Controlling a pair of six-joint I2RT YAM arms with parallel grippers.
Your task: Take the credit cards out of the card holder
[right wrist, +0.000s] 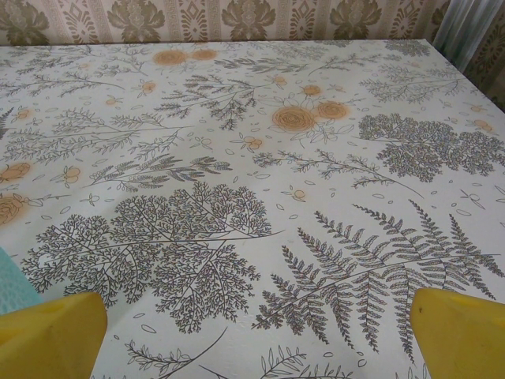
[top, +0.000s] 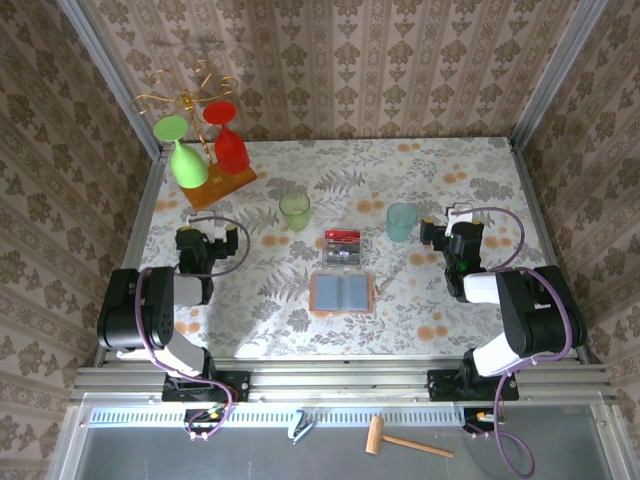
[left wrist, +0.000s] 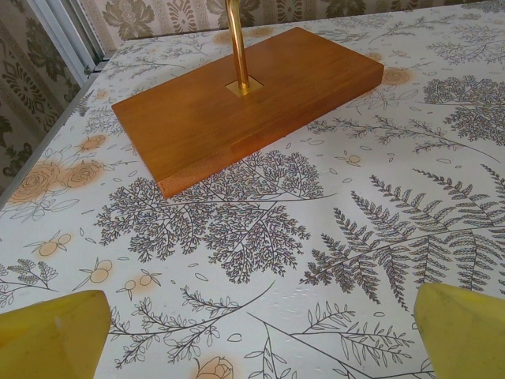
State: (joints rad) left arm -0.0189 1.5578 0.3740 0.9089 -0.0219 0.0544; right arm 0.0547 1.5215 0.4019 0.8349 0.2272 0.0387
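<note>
- Couldn't read any text, brand or number anywhere.
- The cards [top: 342,245] had some dark markings, but those were way too small to make out.

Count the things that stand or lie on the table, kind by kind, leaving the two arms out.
Stemmed glasses: 2 (green glass, red glass)
Cups: 2 (green cup, teal cup)
Cards: 2 (red card, grey card)
Card holder: 1
Glass rack: 1
Total: 8
</note>
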